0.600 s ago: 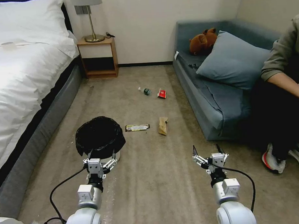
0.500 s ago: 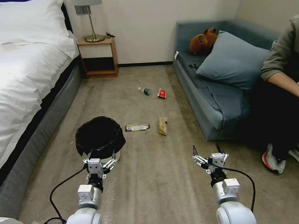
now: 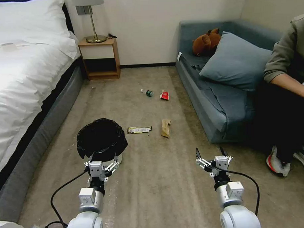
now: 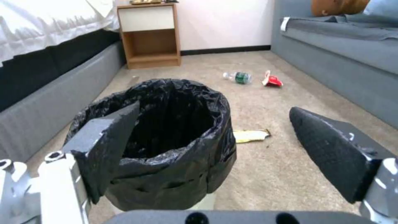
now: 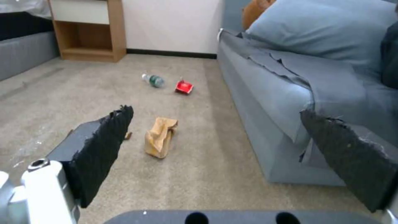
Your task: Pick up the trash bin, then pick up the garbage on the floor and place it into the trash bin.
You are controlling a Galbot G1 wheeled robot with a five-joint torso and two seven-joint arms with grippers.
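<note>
the trash bin (image 3: pixel 101 139) stood on the floor (image 3: pixel 154 180) near the bed (image 3: pixel 21 82), a small round white tub almost buried under a crinkled black bag that spilled over its rim and left the mouth gaping. the carpet was short, beige-brown and faintly streaked. just beside the bin lay a flat yellow-and-black wrapper (image 3: pixel 139 130), and a little past it a crumpled tan paper (image 3: pixel 165 127). farther up the room, close together, were a clear bottle (image 3: pixel 147 92) with a green label and a red-and-white packet (image 3: pixel 164 95).

the litter sat in an open lane of carpet between the grey bed base and the blue sofa (image 3: pixel 211 102), with bare floor all around each piece. a wooden nightstand (image 3: pixel 99 57) closed the far end by the wall.

the left pincer (image 3: pixel 101 159) hung low at the near side of the bin, spread wide, one rough black pad (image 4: pixel 108 146) before the bag and nothing gripped. the right pincer (image 3: pixel 211 155) was held level above bare carpet near the sofa's corner, spread and holding nothing.
</note>
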